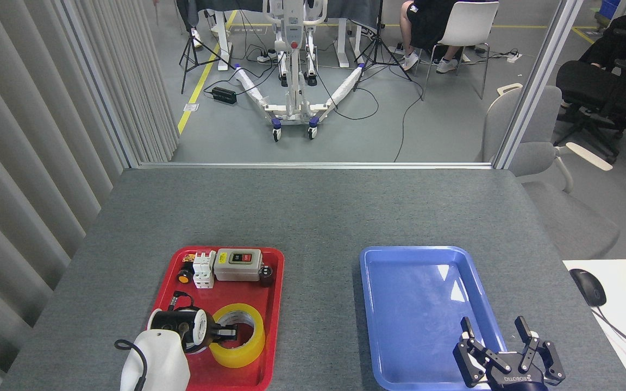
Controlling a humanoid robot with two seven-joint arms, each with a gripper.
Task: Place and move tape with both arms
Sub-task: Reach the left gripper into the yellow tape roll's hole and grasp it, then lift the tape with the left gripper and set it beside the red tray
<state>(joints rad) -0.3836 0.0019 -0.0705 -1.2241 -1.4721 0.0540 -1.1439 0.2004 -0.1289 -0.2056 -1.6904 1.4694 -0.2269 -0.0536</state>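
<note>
The tape, a wide yellow roll with a white core, lies flat in the near part of the red tray. My left gripper comes in from the left and reaches over the roll's left rim, its dark fingers inside the core hole. The wrist hides how the jaws stand on the rim. My right gripper stands open, fingers up, over the near right corner of the blue tray, holding nothing.
The far end of the red tray holds a grey switch box, a white breaker, a small orange button and a dark cylinder. A mouse and keyboard lie on a white desk at right.
</note>
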